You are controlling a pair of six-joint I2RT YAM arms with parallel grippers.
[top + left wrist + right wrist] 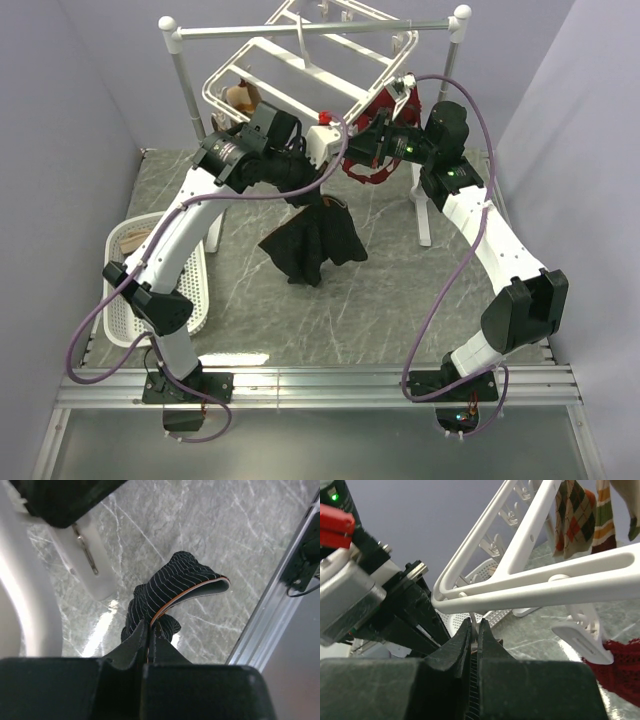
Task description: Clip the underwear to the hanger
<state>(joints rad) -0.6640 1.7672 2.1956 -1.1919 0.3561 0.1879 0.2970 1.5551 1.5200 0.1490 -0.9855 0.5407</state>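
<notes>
1. A grey marbled table (420, 300) fills the scene, with both arms reaching in from its near edge.
2. A white two-post rail stand (310, 32) rises at the far side.
3. The hanger (545, 585), a white frame with parallel bars, hangs tilted from that rail. Both wrists crowd under its near edge and hide part of it from above.
4. A white perforated basket (112, 250) sits at the table's left.
5. The underwear (315, 245) hangs limp over the middle of the table, below the hanger's near edge. It is black with fine pale stripes and an orange-and-white trimmed edge. The left gripper (149, 629) is pinched tight on its upper fold.
6. A dark red bra (372, 172) dangles from the hanger, just beside the right wrist.
7. A tan-and-red argyle garment (575, 515) hangs at the hanger's far-left side.
8. The right gripper (474, 630) has its jaws nearly together, pinching a thin white piece (473, 619) that hangs under the hanger's corner.
</notes>
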